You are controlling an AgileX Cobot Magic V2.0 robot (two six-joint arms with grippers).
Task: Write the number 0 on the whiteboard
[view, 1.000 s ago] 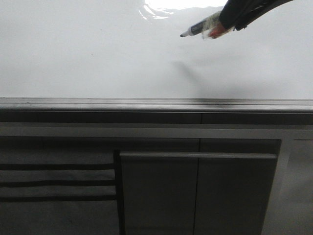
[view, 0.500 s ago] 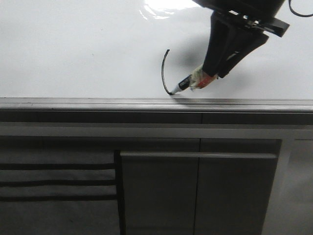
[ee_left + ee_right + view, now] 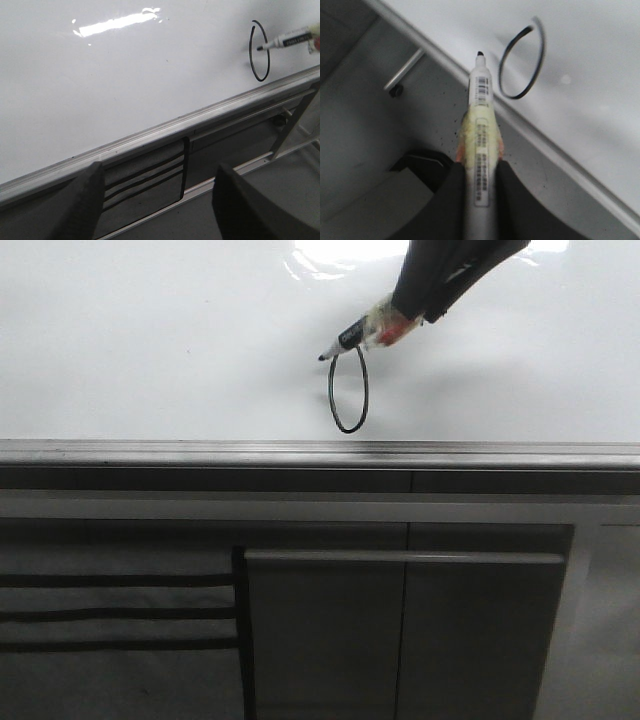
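The whiteboard (image 3: 150,350) fills the upper front view, with a grey rail (image 3: 300,452) along its near edge. A thin black number 0 (image 3: 346,430) stands just above the rail, slightly open at its top. My right gripper (image 3: 412,312) is shut on a white marker (image 3: 362,332). The marker's black tip points at the oval's upper left, and I cannot tell if it touches the board. The right wrist view shows my right gripper (image 3: 480,185), the marker (image 3: 480,120) and the 0 (image 3: 519,96). My left gripper (image 3: 162,210) is open and empty, below the rail and far left of the 0 (image 3: 260,80).
A bright light glare (image 3: 350,250) lies on the board's far edge. Below the rail are grey cabinet fronts (image 3: 400,640) with a long bar handle (image 3: 400,557) and a dark slotted panel (image 3: 110,610). A metal bar (image 3: 405,70) shows under the rail.
The board was blank a second ago. Half a second ago only the left arc was drawn, with the tip at the rail. Now the oval is whole and the marker has moved up to its top.
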